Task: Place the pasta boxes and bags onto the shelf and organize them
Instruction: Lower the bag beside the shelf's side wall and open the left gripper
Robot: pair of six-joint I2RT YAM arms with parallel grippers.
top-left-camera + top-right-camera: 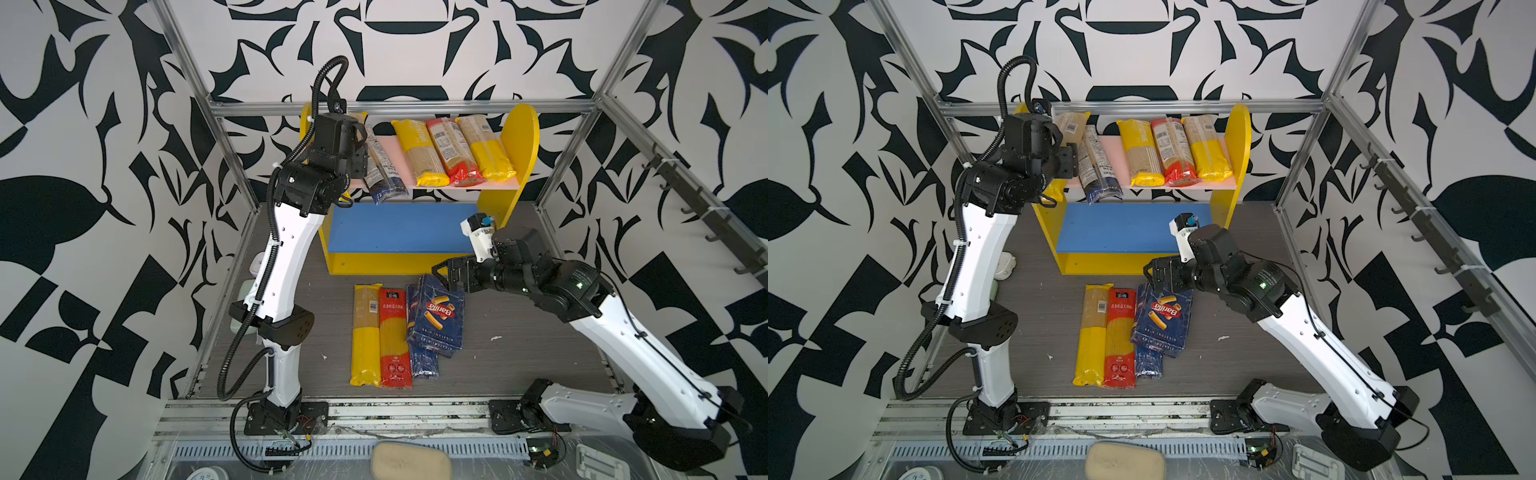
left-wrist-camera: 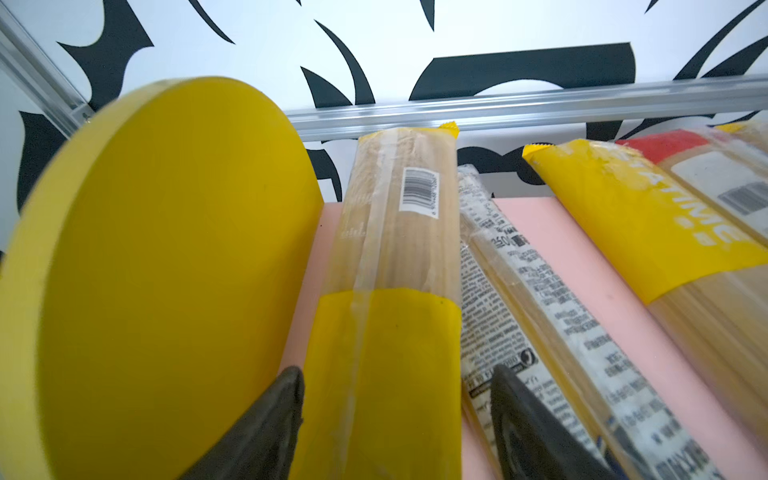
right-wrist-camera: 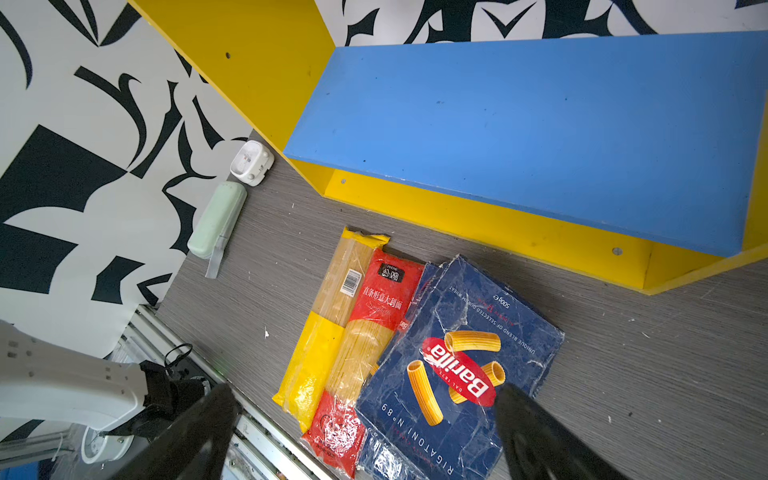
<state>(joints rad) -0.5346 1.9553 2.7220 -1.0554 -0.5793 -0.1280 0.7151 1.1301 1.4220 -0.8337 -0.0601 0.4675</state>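
The left gripper (image 2: pixel 397 374) is at the pink upper board (image 2: pixel 528 216) of the shelf (image 1: pixel 519 137). Its fingers are spread to either side of a yellow-ended bag (image 2: pixel 390 257) that lies against the yellow side panel (image 2: pixel 166 249), and they are not squeezing it. One finger appears to sit over the neighbouring navy-ended bag (image 1: pixel 384 170), which lies askew with its dark end overhanging the board's front edge. That is the likely mishap: a pull-back that brushes this bag could drag it off the board. Three more bags (image 1: pixel 451 153) lie side by side further right.

The right gripper (image 3: pixel 365 395) hovers wide open above the rigatoni box (image 3: pixel 457 365), holding nothing. The box rests partly on a narrow blue pack (image 1: pixel 424 365), with a red bag and a yellow bag (image 1: pixel 365 332) alongside. All four lie on the table (image 1: pixel 519 353) in front of the blue lower board (image 1: pixel 399 226). The box's wrap looks slick and its footing uneven, so a grip could slip or push the pack beneath it out of line.

Only the left wrist view shows the fingers standing clear of the bag; in both top views the arm hides this. Only the top views show the navy end overhanging. The right wrist view alone gives a clear look at a pale green case (image 3: pixel 218 220) by the wall.
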